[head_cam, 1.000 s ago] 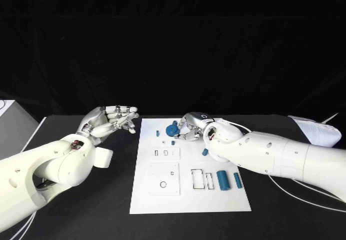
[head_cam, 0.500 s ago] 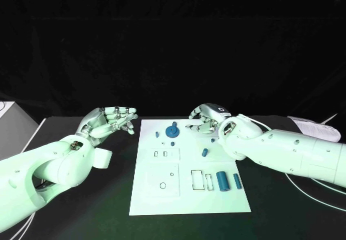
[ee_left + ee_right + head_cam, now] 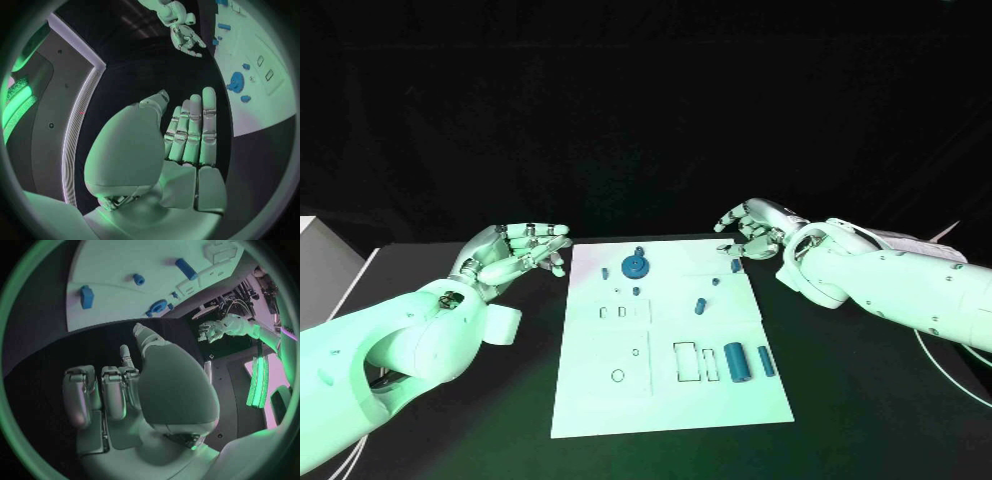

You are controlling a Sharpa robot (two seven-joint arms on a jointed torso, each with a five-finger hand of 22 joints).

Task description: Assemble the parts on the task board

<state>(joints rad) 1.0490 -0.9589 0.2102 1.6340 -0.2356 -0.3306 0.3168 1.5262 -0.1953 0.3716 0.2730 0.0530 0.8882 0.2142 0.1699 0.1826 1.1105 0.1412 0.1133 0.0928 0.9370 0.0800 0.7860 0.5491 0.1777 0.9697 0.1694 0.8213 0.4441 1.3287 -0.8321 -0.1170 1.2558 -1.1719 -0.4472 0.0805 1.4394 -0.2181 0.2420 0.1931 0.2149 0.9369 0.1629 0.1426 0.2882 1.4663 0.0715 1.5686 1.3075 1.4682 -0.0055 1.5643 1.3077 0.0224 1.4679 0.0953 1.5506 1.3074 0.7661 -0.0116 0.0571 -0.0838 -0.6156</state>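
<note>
Left hand (image 3: 519,250) fingers extended, right hand (image 3: 756,229) fingers curled

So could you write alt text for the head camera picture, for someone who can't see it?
A white rectangular task board lies on a black table, scattered with small blue parts, among them a round blue gear-like piece. The robot's left hand and right hand hover empty at the board's far corners.

Dim room, black backdrop. Green-tinted light from above; task board (image 3: 668,340) brightest, mild glare. Soft shadows beneath arms. Wrist views bend strongly at edges, rims dark.
</note>
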